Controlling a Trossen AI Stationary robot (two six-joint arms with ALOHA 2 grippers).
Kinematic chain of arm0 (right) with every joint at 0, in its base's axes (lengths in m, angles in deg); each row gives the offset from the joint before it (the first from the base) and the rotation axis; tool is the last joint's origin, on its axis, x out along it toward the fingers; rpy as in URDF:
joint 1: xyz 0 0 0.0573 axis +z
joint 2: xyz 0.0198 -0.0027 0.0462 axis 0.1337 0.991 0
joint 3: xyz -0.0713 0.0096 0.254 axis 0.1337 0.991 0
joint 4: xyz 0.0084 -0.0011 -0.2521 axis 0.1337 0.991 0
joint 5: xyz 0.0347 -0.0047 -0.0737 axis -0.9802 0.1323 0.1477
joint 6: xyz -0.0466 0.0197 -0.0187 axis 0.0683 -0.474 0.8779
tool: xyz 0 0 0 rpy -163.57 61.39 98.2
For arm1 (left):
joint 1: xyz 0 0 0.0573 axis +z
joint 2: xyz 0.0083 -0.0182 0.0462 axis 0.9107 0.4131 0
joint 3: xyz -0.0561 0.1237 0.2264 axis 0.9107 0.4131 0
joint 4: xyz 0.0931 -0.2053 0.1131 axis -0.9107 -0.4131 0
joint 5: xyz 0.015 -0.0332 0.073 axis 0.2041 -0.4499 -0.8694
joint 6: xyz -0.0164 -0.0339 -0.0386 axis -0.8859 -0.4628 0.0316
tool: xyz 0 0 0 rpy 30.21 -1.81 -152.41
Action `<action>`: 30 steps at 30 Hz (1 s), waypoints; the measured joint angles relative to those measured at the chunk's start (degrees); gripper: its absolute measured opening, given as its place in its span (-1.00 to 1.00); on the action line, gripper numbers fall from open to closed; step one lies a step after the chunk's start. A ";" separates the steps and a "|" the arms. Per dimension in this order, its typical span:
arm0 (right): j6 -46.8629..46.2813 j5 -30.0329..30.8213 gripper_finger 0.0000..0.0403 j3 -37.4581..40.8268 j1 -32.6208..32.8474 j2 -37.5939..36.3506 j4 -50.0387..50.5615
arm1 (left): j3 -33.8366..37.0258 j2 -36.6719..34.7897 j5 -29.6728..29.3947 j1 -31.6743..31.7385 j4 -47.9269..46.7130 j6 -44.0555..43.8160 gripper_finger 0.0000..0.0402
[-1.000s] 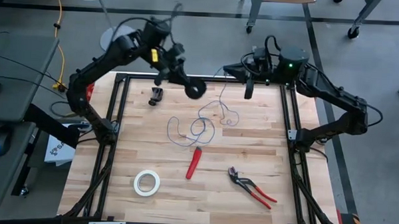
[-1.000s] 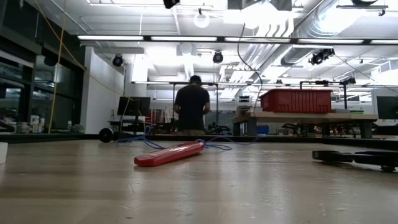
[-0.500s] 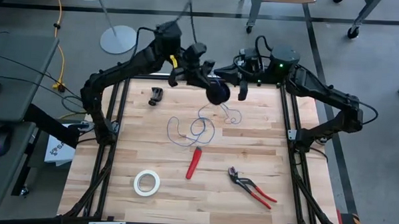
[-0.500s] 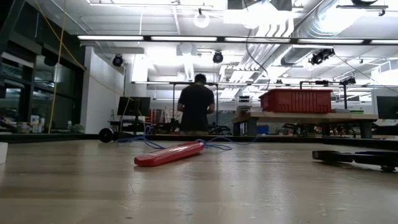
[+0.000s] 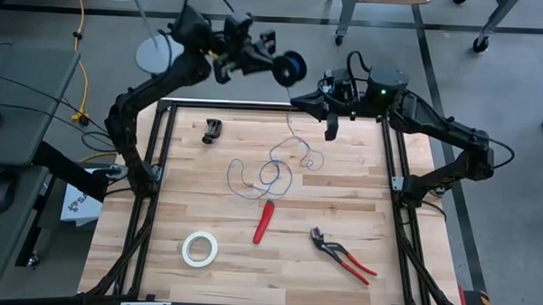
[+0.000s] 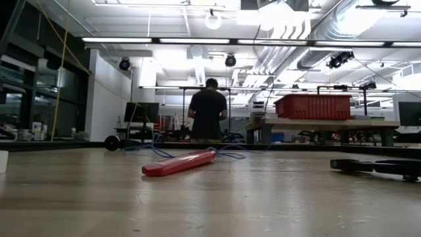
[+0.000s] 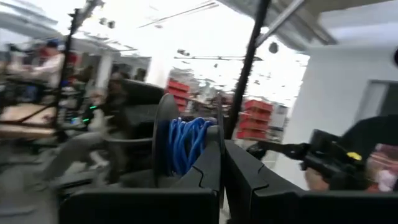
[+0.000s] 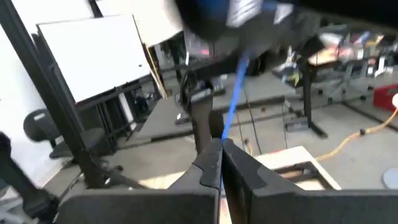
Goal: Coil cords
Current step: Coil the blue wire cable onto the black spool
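One thin blue wire (image 5: 273, 173) lies mostly in loose loops on the desk (image 5: 215, 214) below both hands, rising through the right hand (image 5: 330, 129), clamped on it, to the black spool (image 5: 292, 68). The left hand (image 5: 268, 49), clamped on the spool, holds it high just beside the right hand. My worry is that the slack loops could knot or snag the red tool (image 5: 265, 221) under them if winding pulls too fast.

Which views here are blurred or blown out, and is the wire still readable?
Left wrist view: background motion-smeared, ceiling lights blown out, yet the spool with blue wire shows clearly. Right wrist view: soft throughout, the wire only a blue streak. High view: evenly lit, wire loops thin but traceable. Low view: bright ceiling glare.
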 joint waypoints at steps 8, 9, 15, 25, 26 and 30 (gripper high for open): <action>-0.17 0.83 -1.00 0.07 0.04 0.04 2.87 | -0.04 -3.45 3.66 7.57 -15.26 5.80 -1.00; -0.35 2.02 -1.00 0.07 0.04 0.05 3.34 | -0.04 -4.07 3.72 8.16 -17.99 7.14 -1.00; 1.57 4.94 -0.82 0.07 -0.79 0.74 5.51 | -0.04 -6.93 2.66 7.70 -24.76 11.42 -1.00; 13.03 13.34 0.03 0.11 0.69 8.90 1.54 | -0.04 -8.80 -1.60 3.29 -24.31 14.34 -1.00; 13.39 14.31 0.05 0.13 0.87 9.16 1.20 | -0.04 -8.92 -1.70 3.25 -24.29 14.34 -1.00; 14.50 15.49 0.04 0.13 0.91 9.40 1.19 | -0.04 -9.08 -2.24 3.29 -24.18 14.33 -1.00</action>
